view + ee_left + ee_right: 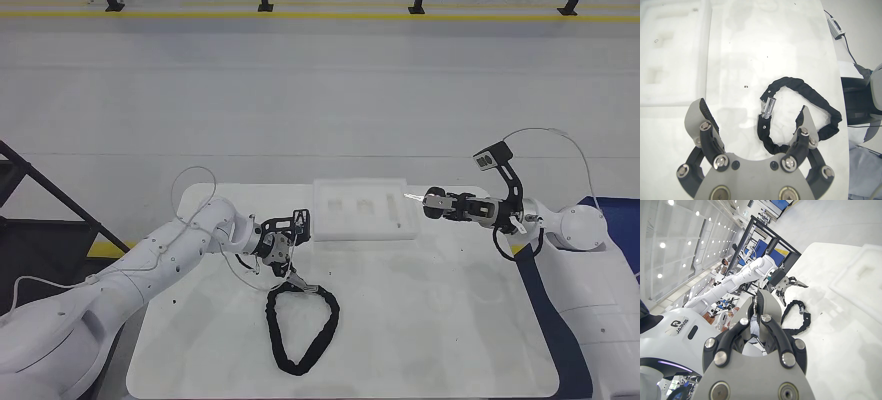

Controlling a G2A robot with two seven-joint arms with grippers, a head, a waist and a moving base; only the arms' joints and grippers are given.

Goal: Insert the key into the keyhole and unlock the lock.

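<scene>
At the left gripper (753, 104): spread wide, pinching nothing, poised over the left part of the table (430, 320). Between its two fingers (708, 113) in the wrist view, on the table below: the silver cylinder (768, 107) of the lock (329, 325); contact with it not discernible. Joined to the cylinder at both ends: a black sleeved chain (810, 98), lying in a loose loop toward the near edge. At the right gripper (757, 299): pressed together on the key (758, 286), with the thin blade poking past the fingertips. In the top view, held over the far right of the table, with the key tip at the right edge of the foam tray (360, 212), well apart from the lock.
</scene>
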